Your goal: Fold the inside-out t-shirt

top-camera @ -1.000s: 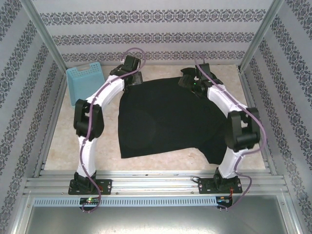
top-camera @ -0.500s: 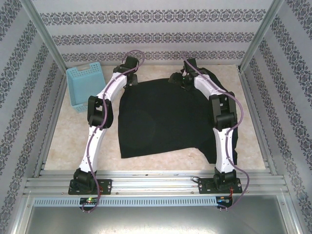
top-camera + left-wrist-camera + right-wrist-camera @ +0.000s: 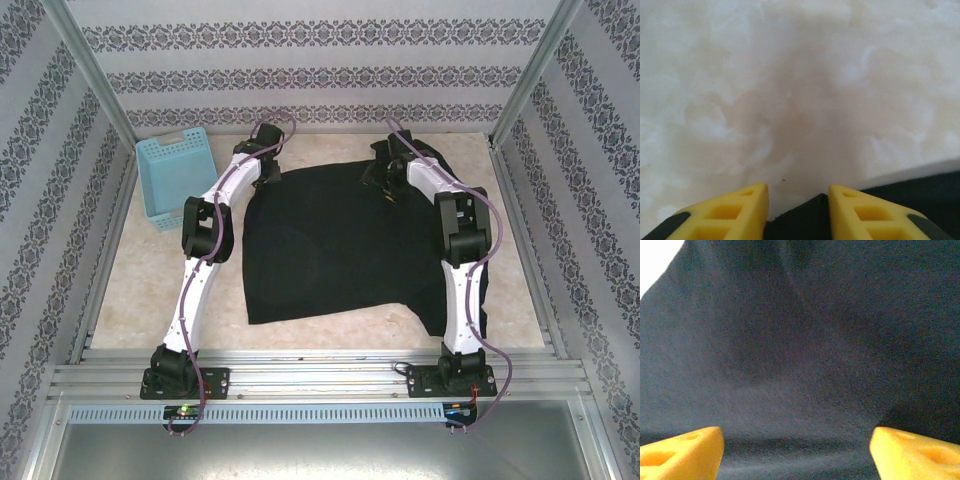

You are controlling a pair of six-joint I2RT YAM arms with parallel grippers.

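The inside-out t-shirt (image 3: 330, 250) lies spread flat and black on the beige table (image 3: 150, 290), one sleeve reaching toward the near right. My left gripper (image 3: 268, 172) is at its far left corner. In the left wrist view, that gripper (image 3: 798, 192) has its yellow fingers (image 3: 740, 210) a narrow gap apart, with a pointed corner of the shirt (image 3: 805, 220) lying between them on the table. My right gripper (image 3: 385, 185) is over the shirt's far edge. In the right wrist view, it (image 3: 797, 437) stands wide open just above the black fabric (image 3: 800, 340).
A light blue plastic basket (image 3: 175, 175) stands at the back left, close to my left arm. Metal frame posts and patterned walls close in the table on three sides. Bare tabletop (image 3: 790, 100) lies beyond the shirt's far left corner.
My left arm lowered to the shirt's corner, and its jaws narrowed around it. My right arm straightened, and its gripper shifted along the shirt's far edge.
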